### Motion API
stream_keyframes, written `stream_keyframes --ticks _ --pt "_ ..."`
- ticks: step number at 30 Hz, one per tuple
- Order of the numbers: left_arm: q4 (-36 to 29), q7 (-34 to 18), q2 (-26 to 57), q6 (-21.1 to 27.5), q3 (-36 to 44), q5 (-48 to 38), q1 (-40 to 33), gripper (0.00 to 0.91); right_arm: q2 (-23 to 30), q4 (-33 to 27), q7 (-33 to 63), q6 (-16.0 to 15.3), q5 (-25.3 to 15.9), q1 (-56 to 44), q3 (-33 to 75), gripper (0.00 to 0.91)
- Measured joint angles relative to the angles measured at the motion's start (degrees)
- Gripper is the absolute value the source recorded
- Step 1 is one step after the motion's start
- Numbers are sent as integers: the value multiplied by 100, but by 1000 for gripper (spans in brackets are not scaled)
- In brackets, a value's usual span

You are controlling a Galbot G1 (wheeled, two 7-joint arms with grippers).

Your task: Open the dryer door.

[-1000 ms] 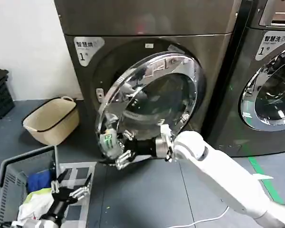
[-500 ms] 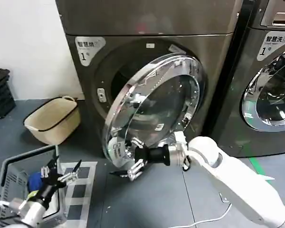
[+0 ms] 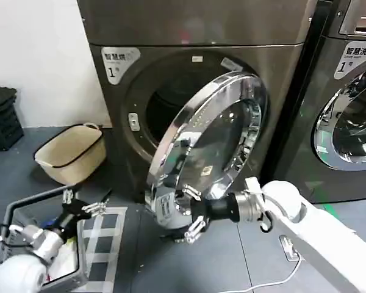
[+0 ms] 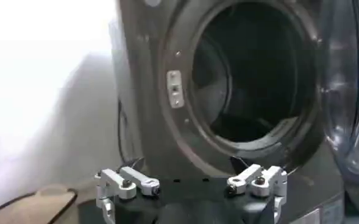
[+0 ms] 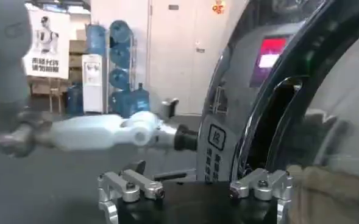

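Note:
The dark grey dryer (image 3: 171,24) marked "1" has its dryer door (image 3: 213,140) swung partly out, hinged on the right, chrome rim toward me. The dark drum opening (image 3: 161,107) shows behind it. My right gripper (image 3: 185,213) is open at the door's lower left rim. In the right wrist view that gripper (image 5: 195,192) faces the chrome door (image 5: 289,91), whose edge stands just beyond the spread fingers (image 5: 261,182). My left gripper (image 3: 84,202) is open above the basket at lower left. In the left wrist view it (image 4: 193,185) faces the drum opening (image 4: 252,73), holding nothing.
A grey laundry basket (image 3: 24,210) with clothes sits at lower left, beside a checked mat (image 3: 104,244). A beige tub (image 3: 70,152) and a black crate (image 3: 0,119) stand left of the dryer. A neighbouring machine (image 3: 348,122) stands on the right. A white cable (image 3: 274,278) lies on the floor.
The door has swung farther out to the right, and my right gripper has moved right with its lower rim. My left gripper has risen from the basket and turned toward the dryer.

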Motion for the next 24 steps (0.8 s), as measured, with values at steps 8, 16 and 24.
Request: stream_keyframes --ticks 8,16,24 --pt "88 239 479 -134 469 -23 -416 907 -201 -174 -577 166 120 -174 188 907" --pt "294 318 815 -215 1256 13 -994 907 -470 -347 -1017 290 223 -441 432 907" --pt "528 432 824 -277 2210 68 -1679 907 -717 -577 -1221 405 213 -741 803 907"
